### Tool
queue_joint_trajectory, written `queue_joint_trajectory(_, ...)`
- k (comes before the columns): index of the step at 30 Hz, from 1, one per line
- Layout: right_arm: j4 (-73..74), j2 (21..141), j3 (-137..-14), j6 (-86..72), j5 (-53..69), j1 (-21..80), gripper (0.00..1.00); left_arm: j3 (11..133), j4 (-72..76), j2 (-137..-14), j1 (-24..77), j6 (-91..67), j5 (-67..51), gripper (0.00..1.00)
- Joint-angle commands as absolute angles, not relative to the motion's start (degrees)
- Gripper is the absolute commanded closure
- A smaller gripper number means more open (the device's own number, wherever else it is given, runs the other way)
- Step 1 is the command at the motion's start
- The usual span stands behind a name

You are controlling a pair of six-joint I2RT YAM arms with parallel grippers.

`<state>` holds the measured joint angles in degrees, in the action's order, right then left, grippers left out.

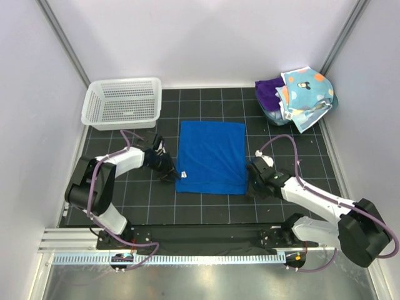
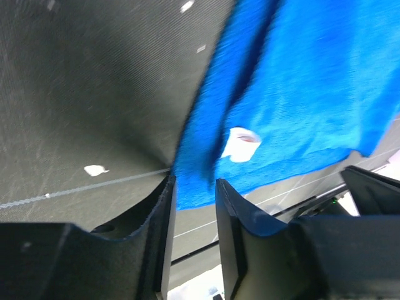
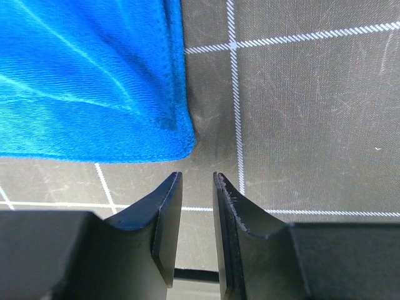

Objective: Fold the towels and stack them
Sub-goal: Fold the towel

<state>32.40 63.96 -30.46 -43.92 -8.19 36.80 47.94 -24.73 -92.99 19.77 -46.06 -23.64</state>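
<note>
A royal blue towel (image 1: 211,156) lies spread flat in the middle of the black grid mat. Its small white tag (image 2: 240,144) shows near the near-left corner. My left gripper (image 1: 170,174) sits low at that corner. In the left wrist view its jaws (image 2: 195,187) stand apart, with the blue towel (image 2: 294,94) edge just beyond the tips and nothing clamped. My right gripper (image 1: 252,181) is beside the near-right corner. Its jaws (image 3: 197,181) are narrowly open and empty, a little short of the towel corner (image 3: 94,81). A polka-dot towel (image 1: 305,90) and a purple towel (image 1: 269,92) are piled at the back right.
A white mesh basket (image 1: 122,103) stands at the back left. The piled towels rest in a teal tub (image 1: 275,117) by the right wall. White walls close in the mat on three sides, and a metal rail (image 1: 187,253) runs along the near edge.
</note>
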Motion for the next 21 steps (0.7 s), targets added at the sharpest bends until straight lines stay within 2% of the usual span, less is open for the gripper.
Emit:
queue_joint_trajectory(1,33.7,61.4,-33.4,-44.5,-9.2,37.2,0.66,46.6,-25.4,-91.1,20.2,-45.9,-24.3,0.66)
queue_joint_trajectory(6,33.7,61.1,-36.4,-44.2,-10.8,37.2,0.65,46.4,-27.1,-92.5,21.4,-45.2,-22.6,0.7)
queue_joint_trajectory(9,32.7,62.8,-37.8,-43.8,-11.5,37.2,0.65,48.2,-29.6,-94.7,21.9,-44.6,-19.3,0.75)
queue_joint_trajectory(10,32.0,63.5,-38.1,-43.9,-11.4,37.1,0.65,48.9,-33.3,-95.6,21.9,-44.0,-18.3,0.82)
queue_joint_trajectory(13,30.4,65.2,-38.6,-43.6,-11.8,37.2,0.66,51.5,-38.1,-99.1,21.9,-43.4,-15.1,0.94)
queue_joint_trajectory(21,28.1,68.4,-38.6,-43.1,-12.6,37.2,0.65,50.5,-41.1,-97.9,22.0,-41.8,-10.4,0.95)
